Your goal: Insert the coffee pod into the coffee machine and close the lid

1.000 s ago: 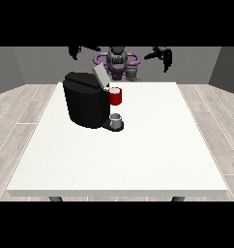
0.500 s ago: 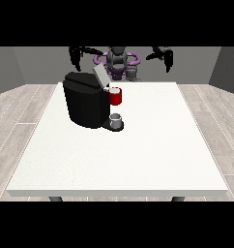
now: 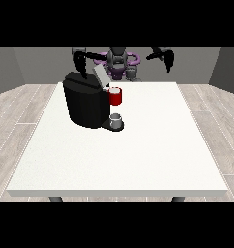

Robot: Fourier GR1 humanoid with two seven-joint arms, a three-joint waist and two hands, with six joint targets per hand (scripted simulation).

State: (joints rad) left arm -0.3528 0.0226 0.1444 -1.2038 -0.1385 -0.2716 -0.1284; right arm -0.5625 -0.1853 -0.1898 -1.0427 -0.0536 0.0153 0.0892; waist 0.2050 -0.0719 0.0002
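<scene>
My hand at the view's left (image 3: 80,59) hangs above the back of the black coffee machine (image 3: 86,100), fingers pointing down, holding nothing that I can see; how far they are curled I cannot tell; my hand at the view's right (image 3: 166,56) is raised well clear of the white table (image 3: 138,145), fingers drooping, empty; the machine's lid (image 3: 100,75) stands tilted up; a red thing at the machine (image 3: 115,96) sits at its front; a grey thing (image 3: 116,119) rests on the base below, and I cannot tell if it is the pod.

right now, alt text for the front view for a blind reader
A black coffee machine stands on a white table, a red thing at the machine. Behind it the robot holds both hands raised, one at the view's left, one right.
</scene>
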